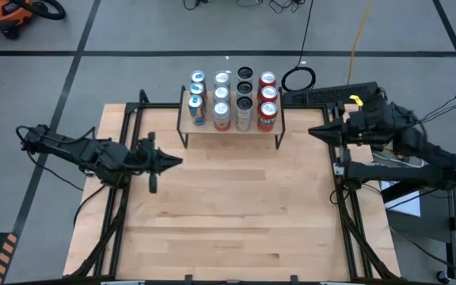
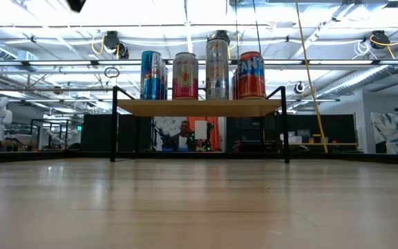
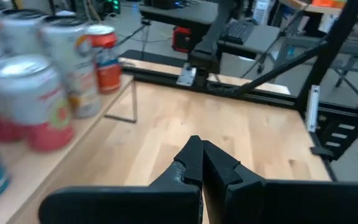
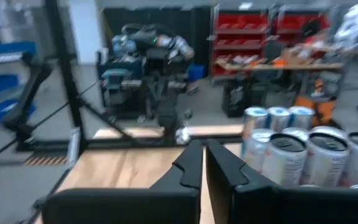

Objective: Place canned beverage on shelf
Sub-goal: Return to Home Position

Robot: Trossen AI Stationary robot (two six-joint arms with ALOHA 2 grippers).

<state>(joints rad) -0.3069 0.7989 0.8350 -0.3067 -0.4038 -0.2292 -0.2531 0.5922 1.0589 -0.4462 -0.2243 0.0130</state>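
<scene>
Upright aluminium drink cans (image 1: 222, 108) fill the small light-wood, black-legged shelf (image 2: 199, 108) at the wooden bench's (image 1: 228, 206) far edge; left end effector (image 1: 176, 162) and right end effector (image 1: 315, 131), both shut, should retreat wide of it.

Our left arm (image 1: 77, 149) and right arm (image 1: 402, 134) are matte black — angular links, thin black cables looping off them; left claw (image 1: 174, 162) and right claw (image 1: 317, 131) taper to wedge-shaped dark fingers (image 3: 225, 171).

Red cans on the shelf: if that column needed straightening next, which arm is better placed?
Right, probably. The right gripper points at the right end of the shelf, where the red cans stand; the left gripper sits off its left corner, three other columns between.
</scene>
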